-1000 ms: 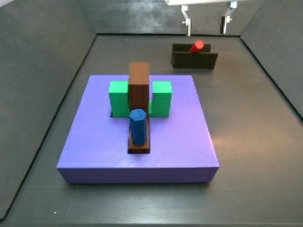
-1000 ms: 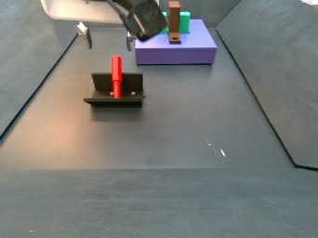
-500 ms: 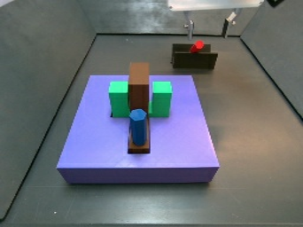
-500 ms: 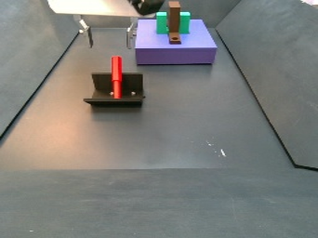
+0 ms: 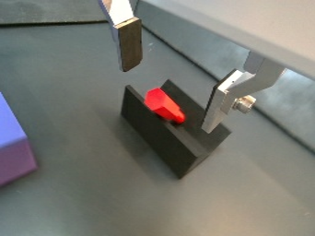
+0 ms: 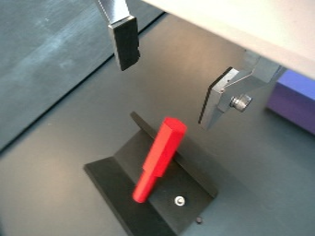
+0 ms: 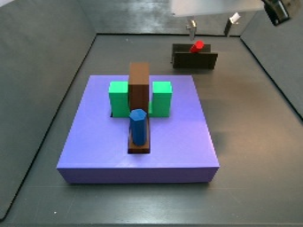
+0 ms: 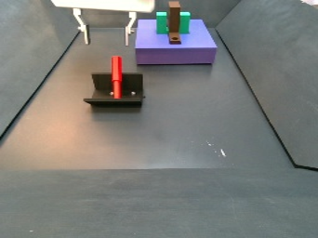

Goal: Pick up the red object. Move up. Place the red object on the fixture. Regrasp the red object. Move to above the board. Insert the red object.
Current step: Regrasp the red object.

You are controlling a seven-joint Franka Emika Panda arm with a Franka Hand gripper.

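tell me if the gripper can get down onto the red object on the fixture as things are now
Probably yes. The gripper hangs open above the fixture, and the red object lies exposed in it with nothing over it. The board stands well apart. The fingers look spread wider than the peg.

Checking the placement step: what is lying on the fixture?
The red object lies on the fixture, leaning on its upright; the underside contact is hidden. The open claw hangs above.

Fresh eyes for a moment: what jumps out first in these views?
The bright red peg lying propped across the small dark bracket fixture on the grey floor. The open, empty end effector hangs above it, and the big purple board carries green, brown and blue pieces.
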